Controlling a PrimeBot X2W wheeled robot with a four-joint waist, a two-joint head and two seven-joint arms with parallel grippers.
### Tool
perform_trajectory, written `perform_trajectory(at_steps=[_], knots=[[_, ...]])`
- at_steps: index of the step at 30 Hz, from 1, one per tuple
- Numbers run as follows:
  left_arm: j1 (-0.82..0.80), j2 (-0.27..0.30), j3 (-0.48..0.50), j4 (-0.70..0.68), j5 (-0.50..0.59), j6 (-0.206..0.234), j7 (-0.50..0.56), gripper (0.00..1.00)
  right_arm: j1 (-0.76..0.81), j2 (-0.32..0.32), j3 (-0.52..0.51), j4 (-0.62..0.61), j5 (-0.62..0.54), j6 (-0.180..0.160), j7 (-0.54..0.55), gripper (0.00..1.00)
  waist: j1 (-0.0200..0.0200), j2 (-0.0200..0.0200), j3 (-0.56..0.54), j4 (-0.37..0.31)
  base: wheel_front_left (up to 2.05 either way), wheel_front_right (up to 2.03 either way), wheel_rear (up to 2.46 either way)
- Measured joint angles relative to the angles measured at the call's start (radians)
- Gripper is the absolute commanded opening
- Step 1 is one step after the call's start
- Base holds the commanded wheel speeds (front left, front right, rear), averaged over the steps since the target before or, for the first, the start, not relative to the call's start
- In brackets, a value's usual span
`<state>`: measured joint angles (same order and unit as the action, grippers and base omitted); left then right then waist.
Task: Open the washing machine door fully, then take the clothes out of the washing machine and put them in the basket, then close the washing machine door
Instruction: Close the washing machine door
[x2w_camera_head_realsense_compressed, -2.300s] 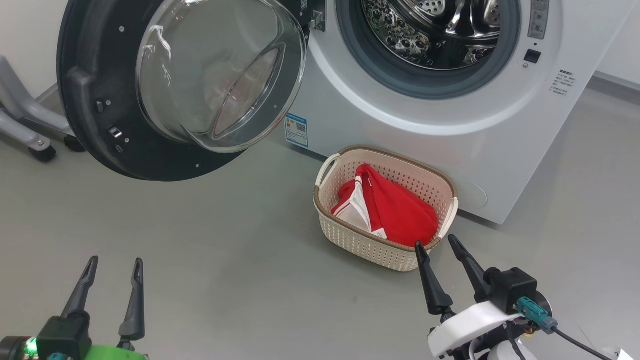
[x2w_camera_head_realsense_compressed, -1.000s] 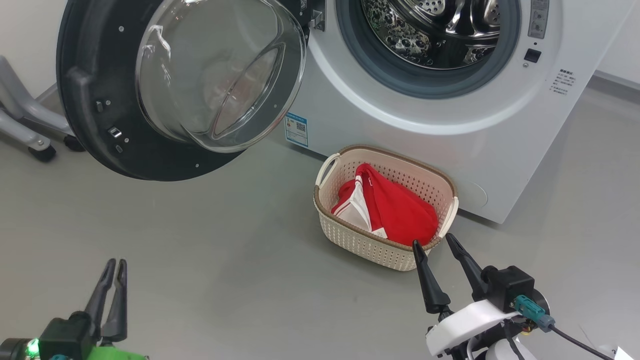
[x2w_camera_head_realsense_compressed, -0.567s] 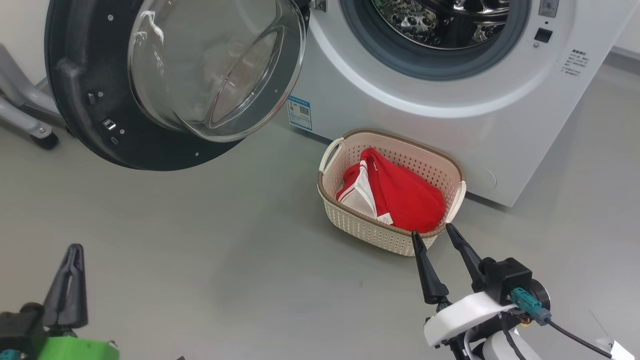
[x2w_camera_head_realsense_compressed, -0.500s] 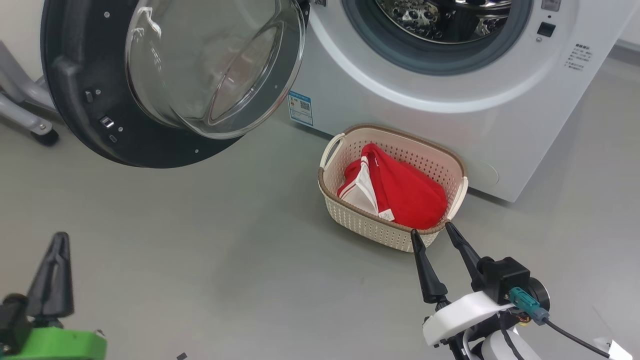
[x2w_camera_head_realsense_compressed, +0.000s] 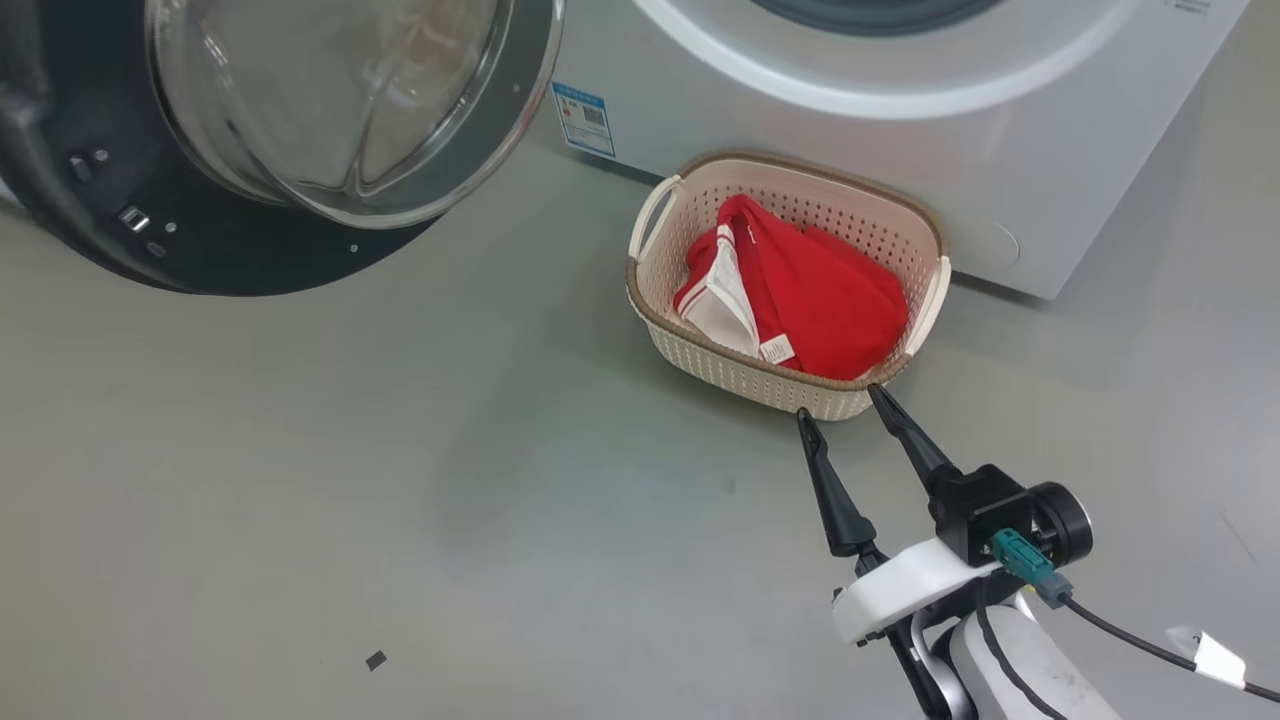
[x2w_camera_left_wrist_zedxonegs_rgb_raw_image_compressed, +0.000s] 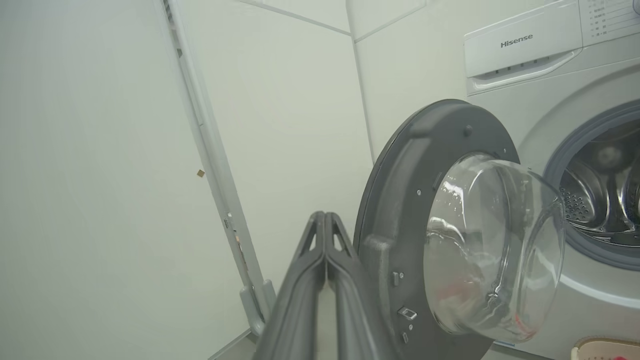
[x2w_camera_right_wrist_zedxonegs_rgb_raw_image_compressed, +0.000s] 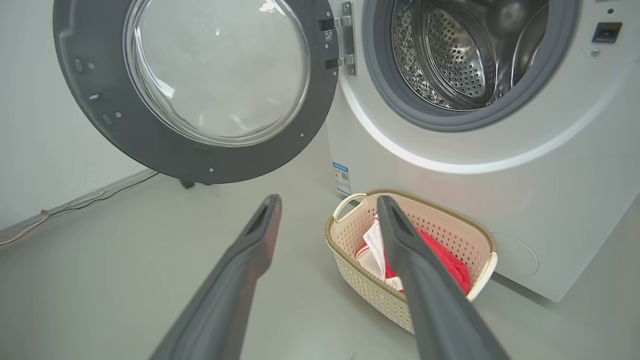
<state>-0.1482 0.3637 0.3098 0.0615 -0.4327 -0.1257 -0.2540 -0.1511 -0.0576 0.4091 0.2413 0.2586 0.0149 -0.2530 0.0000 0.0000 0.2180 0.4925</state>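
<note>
The washing machine (x2w_camera_head_realsense_compressed: 820, 130) stands at the back with its door (x2w_camera_head_realsense_compressed: 250, 150) swung wide open to the left; its steel drum (x2w_camera_right_wrist_zedxonegs_rgb_raw_image_compressed: 460, 55) shows no clothes. The red and white clothes (x2w_camera_head_realsense_compressed: 800, 295) lie in the cream basket (x2w_camera_head_realsense_compressed: 650, 310) on the floor before the machine. My right gripper (x2w_camera_head_realsense_compressed: 838, 400) hovers open and empty just in front of the basket's near rim. My left gripper (x2w_camera_left_wrist_zedxonegs_rgb_raw_image_compressed: 325, 216) is shut on nothing, raised and pointing at the wall just left of the door's (x2w_camera_left_wrist_zedxonegs_rgb_raw_image_compressed: 400, 240) outer edge. The right wrist view shows the door (x2w_camera_right_wrist_zedxonegs_rgb_raw_image_compressed: 190, 165), basket (x2w_camera_right_wrist_zedxonegs_rgb_raw_image_compressed: 365, 290) and clothes (x2w_camera_right_wrist_zedxonegs_rgb_raw_image_compressed: 450, 265).
A grey floor (x2w_camera_head_realsense_compressed: 400, 480) spreads in front of the machine, with a small dark scrap (x2w_camera_head_realsense_compressed: 376, 660) on it. A white wall (x2w_camera_left_wrist_zedxonegs_rgb_raw_image_compressed: 100, 175) with a vertical strip (x2w_camera_left_wrist_zedxonegs_rgb_raw_image_compressed: 210, 165) stands to the left of the machine. A cable (x2w_camera_right_wrist_zedxonegs_rgb_raw_image_compressed: 75, 202) runs along the wall's foot.
The head camera has tilted down, so the machine has slid up the picture. My left gripper has closed and left the head view. The right gripper stays open by the basket.
</note>
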Motion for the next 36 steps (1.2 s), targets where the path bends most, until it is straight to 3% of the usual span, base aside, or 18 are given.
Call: perform_trajectory(at_steps=[8,13,20,22,28,32,36], knots=[[-0.144,0.113,0.094,0.123,-0.283,0.0,0.03,0.0,-0.053,-0.006,0.01,0.0,-0.032,-0.016,0.001,1.0,0.0,0.0,0.086,-0.045,0.0,0.0,0.0],[-0.258,0.149,0.168,0.23,-0.561,0.0,0.155,0.0,-0.087,-0.006,0.02,-0.001,-0.053,-0.02,0.001,1.0,0.0,0.0,0.133,-0.082,0.0,0.0,0.0],[-0.449,0.197,0.357,0.457,-0.865,0.001,0.343,0.0,-0.115,-0.007,0.031,-0.001,-0.073,-0.028,0.001,1.0,0.0,0.0,0.186,-0.145,0.0,0.0,0.0],[-0.525,0.193,0.412,0.535,-0.969,0.037,0.406,0.0,-0.119,-0.007,0.033,-0.001,-0.077,-0.028,0.001,1.0,0.0001,0.0,0.2,-0.162,0.0,0.0,0.0],[-0.628,0.266,0.458,0.692,-1.026,0.167,0.534,0.0,-0.137,-0.007,0.039,0.006,-0.078,-0.037,0.001,1.0,0.0001,0.0,0.232,-0.216,0.0,0.0,0.0],[-0.668,0.286,0.459,0.748,-1.029,0.205,0.575,0.0,-0.142,-0.008,0.045,0.014,-0.078,-0.037,0.001,1.0,0.0001,0.0,0.241,-0.236,0.0,0.0,0.0],[-0.683,0.299,0.436,0.788,-1.029,0.211,0.627,0.0,-0.148,-0.007,0.046,0.016,-0.078,-0.043,0.001,1.0,0.0001,0.0,0.243,-0.249,0.0,0.0,0.0]])
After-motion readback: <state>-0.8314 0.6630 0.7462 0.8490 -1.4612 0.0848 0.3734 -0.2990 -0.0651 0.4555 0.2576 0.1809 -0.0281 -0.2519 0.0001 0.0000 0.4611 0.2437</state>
